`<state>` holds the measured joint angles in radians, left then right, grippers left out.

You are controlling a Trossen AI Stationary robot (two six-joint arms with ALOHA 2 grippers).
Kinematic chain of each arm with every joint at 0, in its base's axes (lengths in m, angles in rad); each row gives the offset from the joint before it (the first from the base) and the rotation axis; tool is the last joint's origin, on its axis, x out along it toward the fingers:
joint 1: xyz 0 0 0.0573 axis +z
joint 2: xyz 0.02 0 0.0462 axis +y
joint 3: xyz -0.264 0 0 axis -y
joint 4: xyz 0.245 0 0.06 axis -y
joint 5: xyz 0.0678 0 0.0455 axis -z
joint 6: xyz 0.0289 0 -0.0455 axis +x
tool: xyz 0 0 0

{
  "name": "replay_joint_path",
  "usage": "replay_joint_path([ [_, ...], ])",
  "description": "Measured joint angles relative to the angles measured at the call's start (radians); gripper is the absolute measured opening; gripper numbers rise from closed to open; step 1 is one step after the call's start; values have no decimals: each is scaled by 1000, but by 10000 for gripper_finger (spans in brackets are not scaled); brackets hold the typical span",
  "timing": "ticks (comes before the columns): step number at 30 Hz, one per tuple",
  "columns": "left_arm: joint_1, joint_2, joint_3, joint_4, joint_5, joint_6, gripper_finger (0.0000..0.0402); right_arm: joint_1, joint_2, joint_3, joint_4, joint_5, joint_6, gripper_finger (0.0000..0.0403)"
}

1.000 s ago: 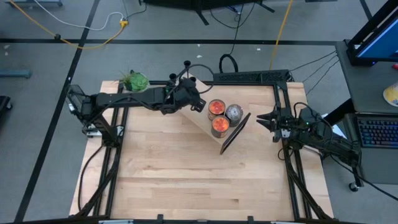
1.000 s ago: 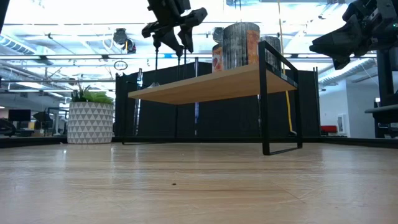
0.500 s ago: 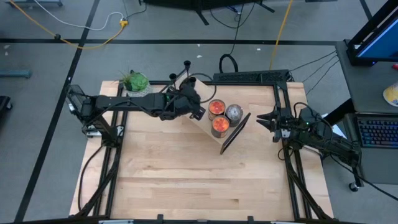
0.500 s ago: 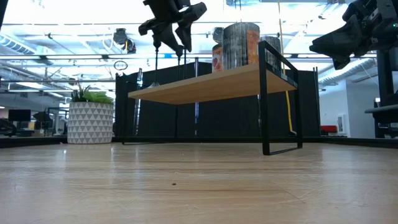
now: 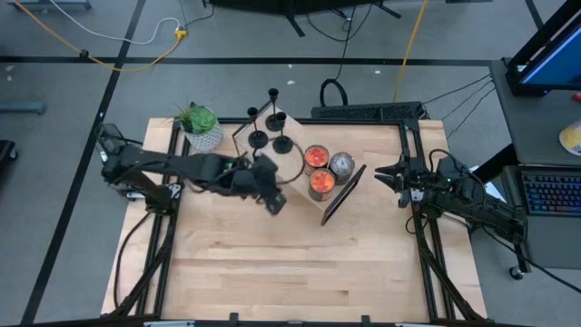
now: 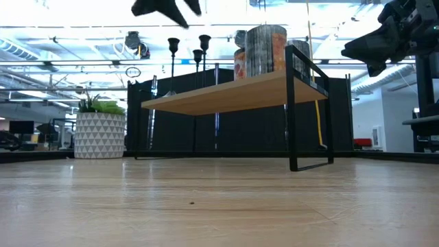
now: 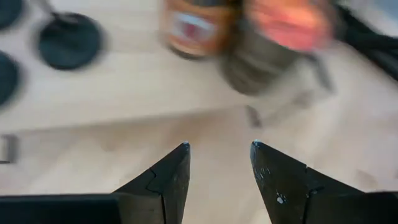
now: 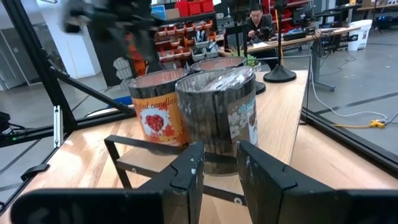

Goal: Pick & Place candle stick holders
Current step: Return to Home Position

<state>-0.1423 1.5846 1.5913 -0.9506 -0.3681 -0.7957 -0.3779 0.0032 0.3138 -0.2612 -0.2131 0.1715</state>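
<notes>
Leave the three small black candle stick holders at the 11 o'clock end of the wooden black-framed shelf; draw the left gripper, jaws apart and empty, toward 6 o'clock, wide of their stems; leave the right gripper, jaws parted, empty, at 3 o'clock.

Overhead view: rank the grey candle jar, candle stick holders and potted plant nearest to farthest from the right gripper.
1. Grey candle jar, shelf end facing the right gripper.
2. Candle stick holders, opposite shelf end.
3. Potted plant, far-left table corner.
</notes>
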Motion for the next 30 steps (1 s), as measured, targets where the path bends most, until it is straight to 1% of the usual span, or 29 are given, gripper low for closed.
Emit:
replay_joint_path([
  [2, -43, -21, 0, 21, 47, 0, 177, 0, 0, 0, -1, 0, 0, 91],
  [3, -65, -33, 0, 24, 54, -5, 177, 0, 0, 0, -3, 0, 0, 91],
  [9, -183, -90, 0, 11, 56, -41, 177, 0, 0, 0, -5, 0, 0, 91],
  [11, -209, -97, 0, 18, 54, -72, 177, 0, 0, 0, -5, 0, 0, 91],
  [15, -255, -96, 0, 16, 54, -81, 177, 0, 0, 0, -5, 0, 0, 91],
  [21, -279, -98, 0, 18, 48, -49, 177, 0, 0, 0, -5, 0, 0, 91],
  [26, -280, -99, 0, 18, -9, 12, 177, 0, 0, 0, -5, 0, 0, 91],
  [30, -284, -102, -40, 24, -33, 35, 177, 0, 0, 0, -5, 0, 0, 91],
])
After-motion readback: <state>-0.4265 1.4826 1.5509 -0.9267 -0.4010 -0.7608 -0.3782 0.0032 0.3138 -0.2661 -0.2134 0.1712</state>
